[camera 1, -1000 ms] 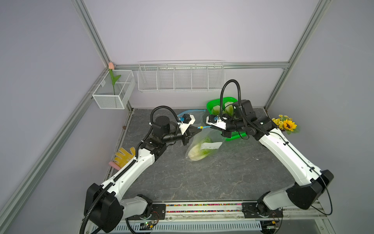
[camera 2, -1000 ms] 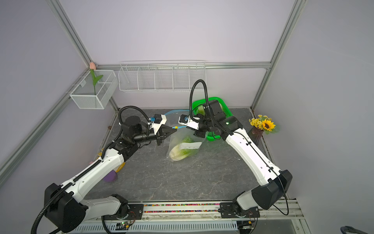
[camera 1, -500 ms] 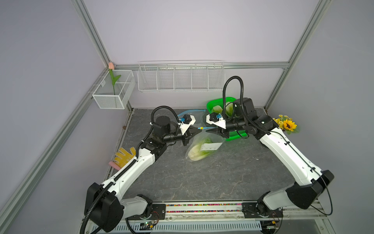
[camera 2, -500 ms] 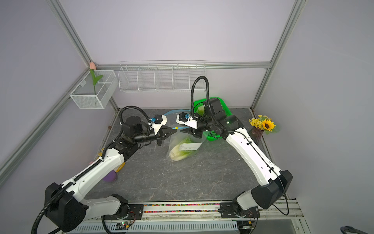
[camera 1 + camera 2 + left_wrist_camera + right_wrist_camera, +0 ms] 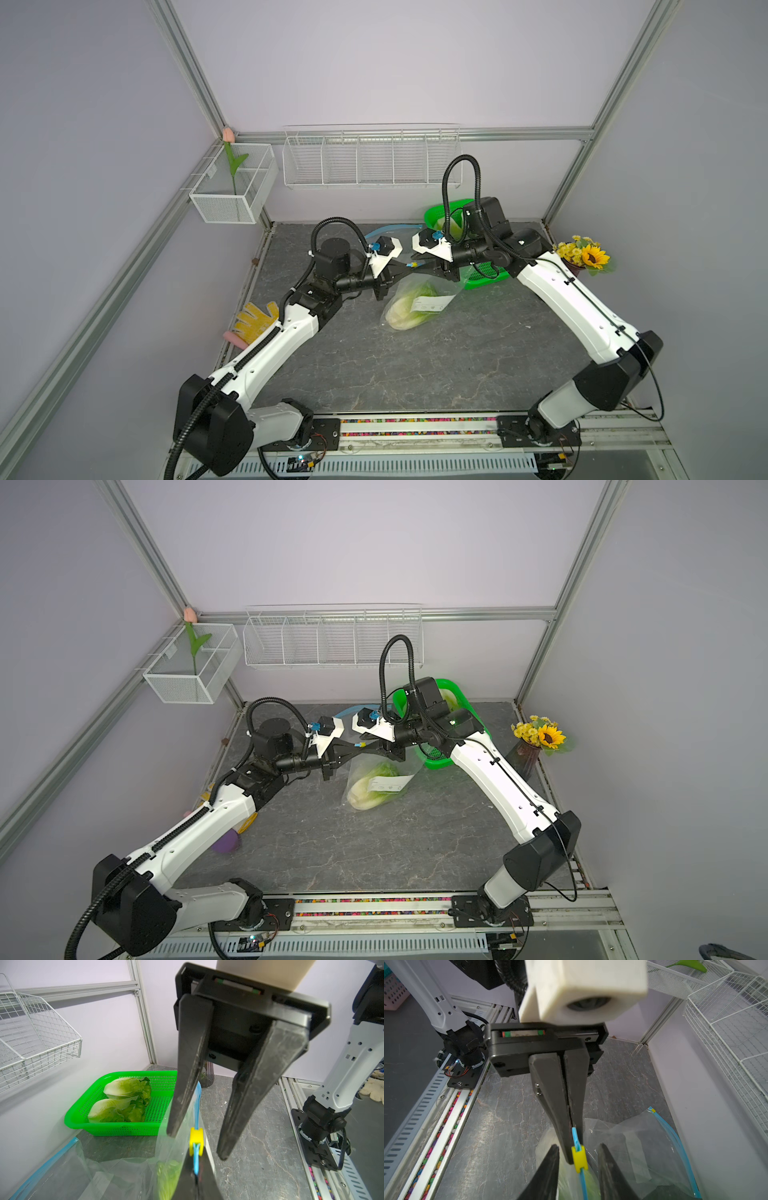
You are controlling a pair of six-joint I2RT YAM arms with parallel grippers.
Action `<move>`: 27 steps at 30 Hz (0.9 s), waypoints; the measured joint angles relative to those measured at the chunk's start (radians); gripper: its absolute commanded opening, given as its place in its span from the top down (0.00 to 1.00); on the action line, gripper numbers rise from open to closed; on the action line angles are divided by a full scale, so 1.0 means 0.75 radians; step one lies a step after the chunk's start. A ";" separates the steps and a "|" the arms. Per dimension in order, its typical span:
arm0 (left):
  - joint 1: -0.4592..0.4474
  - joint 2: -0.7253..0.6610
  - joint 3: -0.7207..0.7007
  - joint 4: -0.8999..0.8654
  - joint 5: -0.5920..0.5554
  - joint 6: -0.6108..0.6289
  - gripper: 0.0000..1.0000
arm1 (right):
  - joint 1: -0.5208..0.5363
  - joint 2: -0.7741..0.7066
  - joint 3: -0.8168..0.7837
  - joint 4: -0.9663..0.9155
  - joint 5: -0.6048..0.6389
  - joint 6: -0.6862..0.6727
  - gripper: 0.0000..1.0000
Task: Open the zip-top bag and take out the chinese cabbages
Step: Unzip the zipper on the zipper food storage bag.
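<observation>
left hand (image 5: 569,1153) is clamped tight on the blue zip strip (image 5: 576,1136) of the zip-top bag (image 5: 419,299), holding the bag's top edge up above the counter (image 5: 415,374). right hand (image 5: 197,1146) faces it tip to tip with its jaws parted, one finger on either side of the yellow slider (image 5: 579,1159). the right wrist view shows a gap on both sides of the slider, so this hand grips nothing. in both top views the two hands meet above the counter, toward the back.

the bag hangs below them, clear, with a white label (image 5: 430,304) on its side. one chinese cabbage (image 5: 363,798) is inside it, pale base low and green leaves up toward the zip. the bag's lower end looks to rest on the counter. two other chinese cabbages (image 5: 124,1088) lie side by side in the green basket (image 5: 116,1128), which stands by the back wall, partly hidden by the right arm in the top views.

a second clear bag (image 5: 654,1136) with a blue zip lies on the counter nearer the back wall. a yellow glove (image 5: 254,322) lies at the counter's left edge, and a vase of sunflowers (image 5: 586,255) stands at its right edge. a tulip (image 5: 232,162) stands in the wire box (image 5: 224,208) on the left wall.
</observation>
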 measured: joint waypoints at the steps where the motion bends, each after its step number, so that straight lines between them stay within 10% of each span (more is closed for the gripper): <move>1: 0.000 0.000 -0.001 0.000 0.000 0.001 1.00 | 0.001 0.002 0.000 -0.009 0.001 -0.004 0.73; 12: 0.000 -0.001 -0.001 -0.017 -0.004 0.013 1.00 | 0.002 0.002 0.002 -0.035 0.012 -0.013 0.92; 27: -0.003 -0.025 -0.009 -0.026 -0.075 0.021 1.00 | -0.003 0.019 0.010 -0.010 0.011 0.037 0.89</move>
